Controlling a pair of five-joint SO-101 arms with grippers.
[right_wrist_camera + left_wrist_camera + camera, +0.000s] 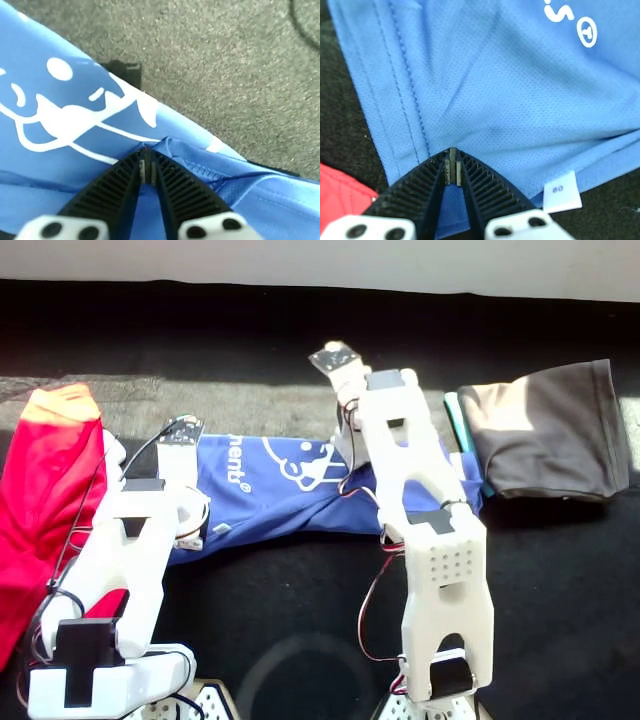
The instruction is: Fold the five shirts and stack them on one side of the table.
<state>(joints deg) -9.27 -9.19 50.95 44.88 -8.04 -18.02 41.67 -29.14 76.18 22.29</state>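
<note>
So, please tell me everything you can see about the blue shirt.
The blue shirt is of fine mesh-like fabric with stitched hems, a white print and a small white tag at one edge. It lies creased in a long strip across the dark table, partly folded. The left gripper and the right gripper are each shut on a pinch of its cloth.

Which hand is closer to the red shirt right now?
Left. The left hand pinches the blue shirt at its edge beside the red shirt; the right hand grips the blue shirt farther off, toward the grey shirt.
</note>
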